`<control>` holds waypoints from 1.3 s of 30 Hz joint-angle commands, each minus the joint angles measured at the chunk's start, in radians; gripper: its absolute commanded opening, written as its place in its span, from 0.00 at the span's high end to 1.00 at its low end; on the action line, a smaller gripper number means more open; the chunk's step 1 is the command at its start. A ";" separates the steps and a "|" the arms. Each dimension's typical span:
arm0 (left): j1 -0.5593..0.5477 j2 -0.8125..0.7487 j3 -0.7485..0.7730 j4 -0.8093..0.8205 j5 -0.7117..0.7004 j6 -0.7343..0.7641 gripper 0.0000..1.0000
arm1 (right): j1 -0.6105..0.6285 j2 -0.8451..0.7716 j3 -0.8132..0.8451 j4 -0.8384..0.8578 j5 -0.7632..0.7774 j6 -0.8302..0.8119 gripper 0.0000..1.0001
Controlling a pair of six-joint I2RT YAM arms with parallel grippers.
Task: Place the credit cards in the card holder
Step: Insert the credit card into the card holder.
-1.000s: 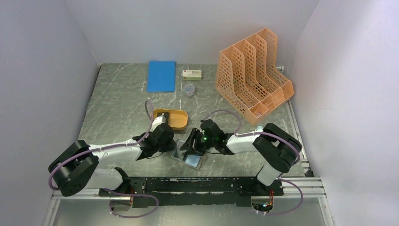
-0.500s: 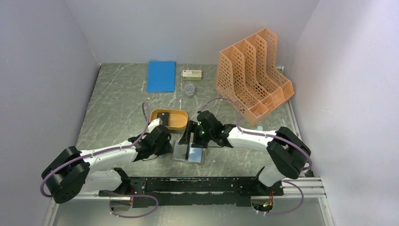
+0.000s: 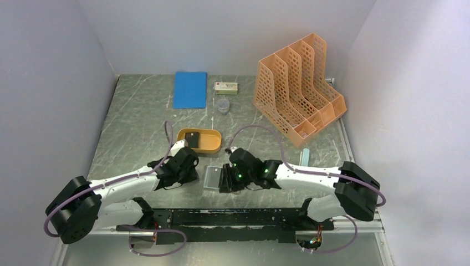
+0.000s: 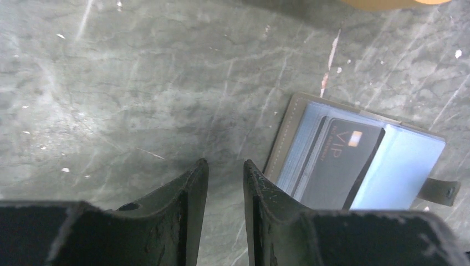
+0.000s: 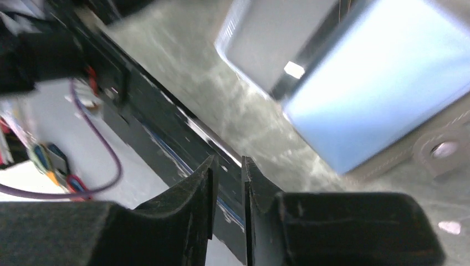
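One card (image 4: 339, 166) in the holder (image 4: 409, 165) — another card (image 3: 192, 137) waits in the tray (image 3: 214, 145); left pincer (image 4: 225, 185), right pincer (image 5: 228, 180) barely parted, empty.

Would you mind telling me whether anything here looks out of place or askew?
The black card lies across the open card holder, seemingly not fully in a pocket. Another dark card sits in the orange tray.

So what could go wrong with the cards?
The black VIP card looks only partly tucked into the open grey card holder, so a bump could slide it out. The right hand hovers close beside the holder and might nudge it. Another dark card lies in the orange oval tray, awkward to pinch.
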State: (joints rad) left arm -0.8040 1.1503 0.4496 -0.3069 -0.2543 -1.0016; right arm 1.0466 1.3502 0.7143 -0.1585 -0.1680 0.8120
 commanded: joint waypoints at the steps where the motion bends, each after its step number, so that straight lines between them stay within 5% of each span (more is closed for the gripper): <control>1: 0.027 -0.004 -0.020 -0.084 -0.045 0.045 0.64 | 0.055 0.023 -0.084 0.001 -0.004 -0.017 0.76; 12: 0.034 0.050 -0.002 -0.048 0.001 0.095 0.65 | 0.061 0.148 -0.081 -0.013 0.150 0.027 0.80; 26: 0.035 0.095 -0.015 0.022 0.038 0.107 0.66 | 0.043 -0.038 -0.016 -0.042 0.249 -0.069 0.82; 35: 0.034 0.109 -0.043 0.062 0.068 0.090 0.68 | 0.027 0.185 0.143 -0.119 0.371 -0.016 1.00; 39: 0.034 0.107 -0.052 0.065 0.071 0.086 0.68 | 0.027 0.262 0.183 -0.143 0.405 0.001 1.00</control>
State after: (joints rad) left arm -0.7742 1.2228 0.4541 -0.1745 -0.2295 -0.9131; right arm 1.0782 1.5608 0.8597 -0.2546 0.1669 0.7887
